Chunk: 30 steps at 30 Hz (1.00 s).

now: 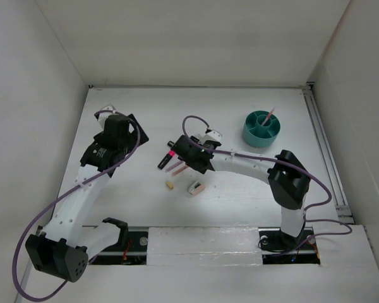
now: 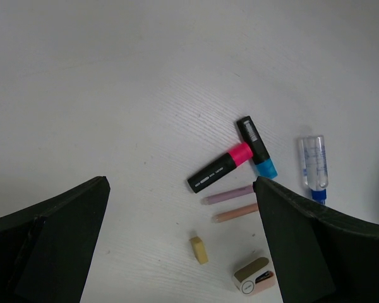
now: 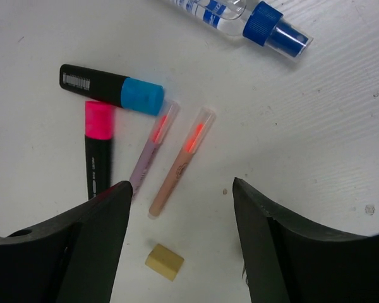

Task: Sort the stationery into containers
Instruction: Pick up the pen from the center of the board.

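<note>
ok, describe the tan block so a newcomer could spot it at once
On the white table, look at the cluster mid-table, left of the teal bowl. At its near edge, below the two thin pens, lies the tan block: the smallest piece, a plain cuboid, unlike the rounded silver-pink piece to its right.

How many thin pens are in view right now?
3. A purplish pen and a peach pen lie side by side on the table; a third pen leans in the teal bowl. More may be hidden.

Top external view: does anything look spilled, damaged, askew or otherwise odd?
Nothing spilled or damaged. One thin pink pen leans tilted in the round teal plastic bowl, poking above its rim.
</note>
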### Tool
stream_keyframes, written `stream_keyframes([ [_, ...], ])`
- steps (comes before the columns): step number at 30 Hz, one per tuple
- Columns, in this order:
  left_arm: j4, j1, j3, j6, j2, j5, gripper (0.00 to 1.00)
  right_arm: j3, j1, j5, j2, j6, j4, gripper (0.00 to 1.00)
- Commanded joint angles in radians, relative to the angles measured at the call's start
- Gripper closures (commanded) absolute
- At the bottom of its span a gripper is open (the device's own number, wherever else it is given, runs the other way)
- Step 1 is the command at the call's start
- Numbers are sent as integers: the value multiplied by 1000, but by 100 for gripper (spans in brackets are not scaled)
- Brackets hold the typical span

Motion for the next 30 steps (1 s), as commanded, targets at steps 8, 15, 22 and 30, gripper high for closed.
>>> stream_keyframes([
  [8,32,2,-1,28,-62,27,1,29,-10,-24,53,63,25,35],
  [15,32,2,-1,37,-62,46,1,65,-29,-49,114,63,10,37],
  [22,41,2,-1,37,-53,55,1,78,-48,-47,133,63,1,40],
  [30,41,2,-10,37,-53,55,1,87,-86,-79,174,63,-19,43],
])
